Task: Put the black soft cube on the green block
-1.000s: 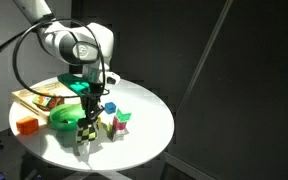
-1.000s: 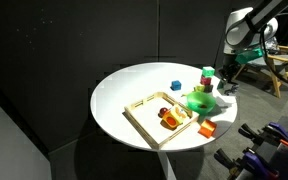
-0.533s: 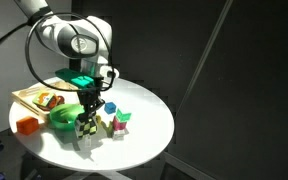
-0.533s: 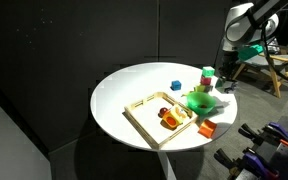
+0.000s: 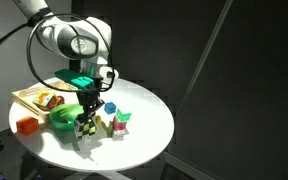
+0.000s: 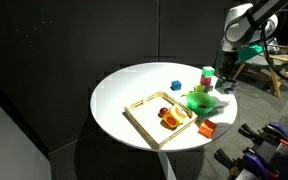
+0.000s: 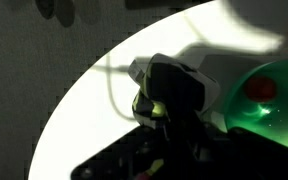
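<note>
My gripper [image 5: 87,120] is shut on the black soft cube [image 5: 89,128], chequered black and pale yellow-green, and holds it just above the white table near its front edge. In the wrist view the cube [image 7: 152,98] sits between the dark fingers [image 7: 166,108]. The small green block [image 5: 122,117] stands with a pink block a little to the right of the held cube. It also shows in an exterior view [image 6: 207,72], beside my gripper [image 6: 227,76].
A green bowl [image 5: 62,117] lies right next to the gripper, also in the wrist view [image 7: 279,105]. A wooden tray [image 6: 144,112] with toy food, an orange block [image 6: 206,128] and a small blue cube [image 6: 175,86] stand on the round white table [image 6: 124,90].
The gripper has risen slightly with the chequered cube in it over the last second; in the last half second nothing has moved.
</note>
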`<state>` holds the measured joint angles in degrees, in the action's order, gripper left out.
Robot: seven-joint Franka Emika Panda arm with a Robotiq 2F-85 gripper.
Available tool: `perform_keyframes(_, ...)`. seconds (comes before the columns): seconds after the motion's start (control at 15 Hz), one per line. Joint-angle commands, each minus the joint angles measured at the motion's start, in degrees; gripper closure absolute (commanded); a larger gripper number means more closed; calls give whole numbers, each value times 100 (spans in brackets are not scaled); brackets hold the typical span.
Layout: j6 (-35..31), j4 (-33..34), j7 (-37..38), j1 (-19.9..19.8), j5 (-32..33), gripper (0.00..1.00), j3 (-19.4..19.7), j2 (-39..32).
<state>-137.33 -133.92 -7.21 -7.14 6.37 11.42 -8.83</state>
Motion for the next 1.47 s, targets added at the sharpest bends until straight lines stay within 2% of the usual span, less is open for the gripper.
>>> perform_keyframes(0.0,14,7,16,-88,20,88,-88,4)
perform_keyframes(0.13,14,7,16,-88,20,88,-88,4)
perform_keyframes(0.2,14,7,16,-89,20,96,-89,4)
perform_keyframes(0.73,-10,158,-235,-126,-186,96,-191,146)
perform_keyframes(1.0,213,336,-267,-122,-179,96,-200,202)
perform_keyframes(1.4,894,731,-397,-129,-224,96,-208,297)
